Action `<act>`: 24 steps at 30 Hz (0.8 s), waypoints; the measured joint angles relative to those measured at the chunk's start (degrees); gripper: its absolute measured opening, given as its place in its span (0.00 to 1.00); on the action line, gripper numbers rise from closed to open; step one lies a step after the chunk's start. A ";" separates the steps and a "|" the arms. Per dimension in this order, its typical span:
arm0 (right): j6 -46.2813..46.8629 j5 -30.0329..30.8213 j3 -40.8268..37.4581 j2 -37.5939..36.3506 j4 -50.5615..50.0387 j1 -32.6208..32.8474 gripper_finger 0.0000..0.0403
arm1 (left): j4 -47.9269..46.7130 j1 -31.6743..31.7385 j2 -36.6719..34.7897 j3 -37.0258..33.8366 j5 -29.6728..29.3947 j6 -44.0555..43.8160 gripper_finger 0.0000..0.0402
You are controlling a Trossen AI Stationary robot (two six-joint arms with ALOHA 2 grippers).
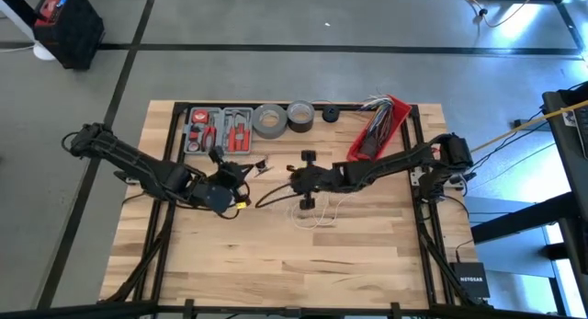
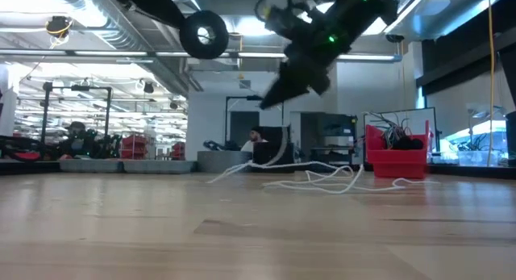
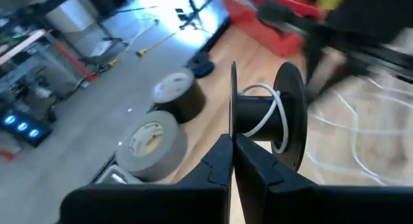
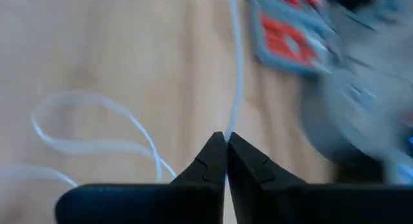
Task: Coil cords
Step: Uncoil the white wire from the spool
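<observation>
Wooden table (image 1: 276,264) filled the lower middle of the high view, and both dark arms reached in toward its middle. At the far edge, toward twelve o'clock, lay a grey tool tray (image 1: 219,128) with red-handled tools, two rolls of grey tape (image 1: 271,120) beside it, and a red bin (image 1: 378,126) of wires at about one o'clock.

Left gripper (image 1: 246,174) sat just at nine o'clock of centre, its jaws pressed together on the rim of a black spool (image 3: 268,121), which it held up off the table; a turn of the thin white cable (image 3: 274,117) showed on the spool's hub.

Right gripper (image 1: 299,181) sat close by at centre, its tips (image 4: 226,146) closed on the same white cable, pinching the strand where it ran taut toward the left arm. The rest of the cable lay in loose loops on the wood toward six o'clock of that gripper, trailing across the boards.
</observation>
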 joint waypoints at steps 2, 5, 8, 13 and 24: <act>0.38 6.76 -0.04 -0.62 -3.90 0.11 0.03 | -0.61 -0.87 0.00 0.00 1.98 0.88 0.01; 3.69 16.41 -0.04 -2.85 -6.99 0.11 0.03 | -1.83 -1.56 0.00 0.00 6.62 0.09 0.01; 6.20 21.82 -0.02 -5.78 -9.40 0.20 0.03 | -3.60 -1.59 0.00 0.00 10.28 -1.33 0.01; 9.20 23.22 -0.02 -10.77 -8.64 3.06 0.03 | -9.65 -0.97 0.00 0.00 11.04 -6.04 0.01; -5.74 -1.89 0.04 -10.07 12.83 11.80 0.03 | -14.79 5.39 0.00 0.00 3.65 -13.85 0.01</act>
